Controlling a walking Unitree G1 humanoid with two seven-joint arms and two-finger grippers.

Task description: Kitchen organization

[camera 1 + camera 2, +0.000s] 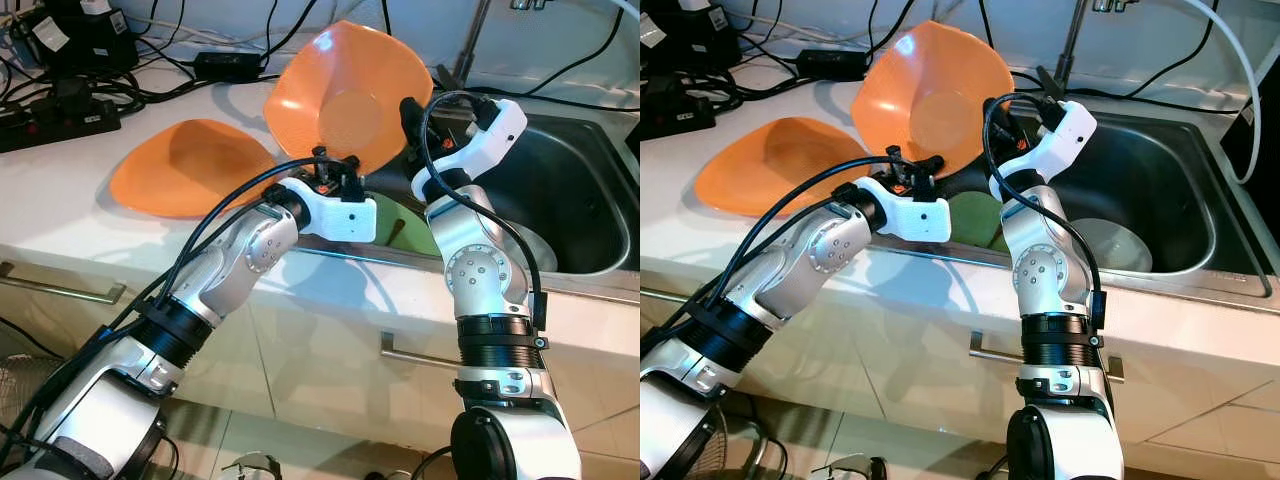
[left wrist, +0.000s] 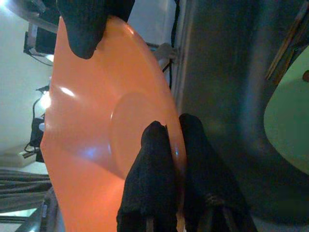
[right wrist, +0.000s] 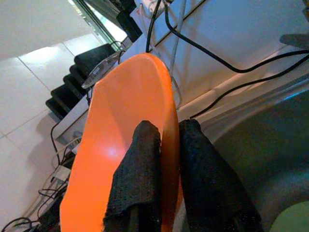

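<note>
You have both grippers clamped on the same orange plate (image 1: 345, 95), which stands tilted almost on edge above the left rim of the sink (image 1: 585, 200).

Your left gripper (image 2: 175, 140) pinches the plate's lower rim at about 6 o'clock on the disc as the head camera sees it. Its two black fingers (image 2: 149, 179) are closed down to the thickness of the rim, one on the concave face and one behind it.

Your right gripper (image 3: 166, 140) grips the rim at roughly 3 o'clock, also narrowed to the plate's edge, with one finger (image 3: 137, 174) on the inner face and the other on the back.

A second orange plate (image 1: 190, 165) lies flat on the white counter (image 1: 60, 200), at about 9 o'clock from the held one and close to it.

A green plate (image 1: 975, 220) sits low at the near left end of the sink, partly hidden behind your left wrist. A pale round bowl (image 1: 1110, 245) rests on the sink floor.

Black power strips and cables (image 1: 60, 110) crowd the back of the counter at 10 o'clock.
</note>
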